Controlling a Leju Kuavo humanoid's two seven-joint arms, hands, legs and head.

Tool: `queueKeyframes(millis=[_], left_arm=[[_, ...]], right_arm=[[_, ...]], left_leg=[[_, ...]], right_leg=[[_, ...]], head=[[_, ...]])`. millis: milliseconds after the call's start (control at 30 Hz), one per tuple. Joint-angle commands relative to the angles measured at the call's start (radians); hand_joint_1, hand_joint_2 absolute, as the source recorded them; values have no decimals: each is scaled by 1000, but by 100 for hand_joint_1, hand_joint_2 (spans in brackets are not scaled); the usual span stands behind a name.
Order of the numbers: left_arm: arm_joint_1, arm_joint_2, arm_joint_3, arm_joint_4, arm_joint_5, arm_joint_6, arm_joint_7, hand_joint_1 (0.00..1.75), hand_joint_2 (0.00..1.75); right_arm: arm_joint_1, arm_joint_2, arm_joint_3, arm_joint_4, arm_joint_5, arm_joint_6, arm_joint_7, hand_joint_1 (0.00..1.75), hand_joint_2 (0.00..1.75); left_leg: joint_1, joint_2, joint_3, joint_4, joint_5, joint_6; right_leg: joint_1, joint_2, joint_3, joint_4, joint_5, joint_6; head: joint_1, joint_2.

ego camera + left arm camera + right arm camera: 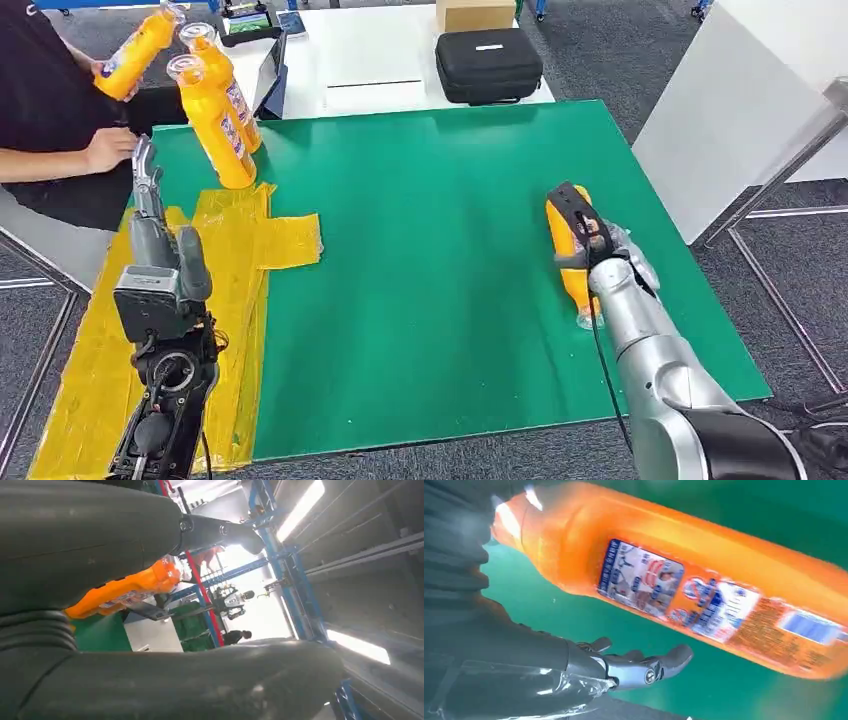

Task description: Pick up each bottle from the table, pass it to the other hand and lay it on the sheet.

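The right hand (590, 240) sits at the right of centre in the head view, open over an orange bottle (570, 262) lying on its side on the green table (430, 230). In the right wrist view the fingers (659, 665) are spread beside the bottle body rather than pressed on it, so no grip is formed yet. The hand is not yet ready to lift the bottle for the pass to the other hand (a judgement).

The left hand (148, 185) stands raised at the left of the head view, fingers extended upward and holding nothing, above the yellow sheet (230, 250) where bottles are to be laid.

At upper left, two orange bottles (220, 110) stand tilted on the table edge just beyond the sheet; a person (50, 110) holds a third bottle (135, 50).

Behind the green table, a white table (370, 50) carries a black case (488, 65) and a cardboard box (475, 14). The floor is grey carpet (600, 50).
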Motion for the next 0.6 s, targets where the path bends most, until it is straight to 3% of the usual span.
queueKeyframes(millis=[33, 167, 233, 267, 300, 333, 367, 400, 533, 600], left_arm=[[-10, 0, -14, 13, 10, -3, 6, 0, 0], [-47, 1, -46, 48, 21, -27, 5, 0, 0], [-68, 3, -68, 80, 42, -24, -4, 0, 0], [-71, 6, -73, 88, 45, -22, -7, 0, 0], [-71, 8, -77, 95, 51, -21, -13, 0, 0], [-73, 11, -81, 101, 53, -22, -16, 0, 0], [-77, 12, -85, 108, 55, -21, -20, 0, 0], [-80, 14, -88, 114, 59, -19, -23, 0, 0], [-96, 13, -99, 123, 64, -26, -23, 0, 0], [-109, 18, -114, 144, 65, -31, -23, 0, 0]], right_arm=[[3, -23, -82, 115, 10, 29, 34, 0, 175], [27, -47, -170, 221, -38, 84, 59, 0, 175], [56, -53, -211, 263, -44, 110, 46, 26, 175], [64, -51, -224, 272, -50, 118, 41, 94, 175], [75, -49, -235, 279, -55, 128, 49, 141, 175], [86, -47, -244, 283, -60, 135, 55, 141, 175], [94, -45, -249, 284, -60, 139, 61, 164, 175], [105, -41, -262, 284, -65, 139, 62, 175, 175], [125, -46, -282, 285, -74, 140, 62, 175, 175], [133, -52, -296, 282, -76, 142, 51, 175, 175]], left_leg=[[0, 1, 5, 0, -2, -1], [1, -1, 5, 0, -1, -1], [1, -2, 9, 0, -3, -2], [1, -3, 6, -1, -1, -1], [1, -3, 8, -1, -2, -1], [1, -2, 6, -1, -1, -1], [1, -2, 10, -2, -2, -2], [1, -3, 12, -2, -2, -2], [2, -5, 20, -1, -5, -1], [2, -3, 27, -2, -11, -5]], right_leg=[[1, -2, 6, -1, -2, 0], [1, -4, 6, -1, -2, 0], [1, -6, 11, -2, -4, 0], [2, -6, 8, -3, -2, 0], [1, -7, 10, -2, -4, 0], [1, -5, 8, -3, -2, 0], [2, -6, 12, -4, -3, 0], [2, -7, 15, -5, -4, 0], [3, -6, 12, -6, -8, -3], [3, -4, 19, -8, -10, -2]], head=[[0, 0], [0, 0], [0, 0], [0, 0], [0, 0], [0, 0], [0, 0], [1, 0], [1, 0], [1, 0]])
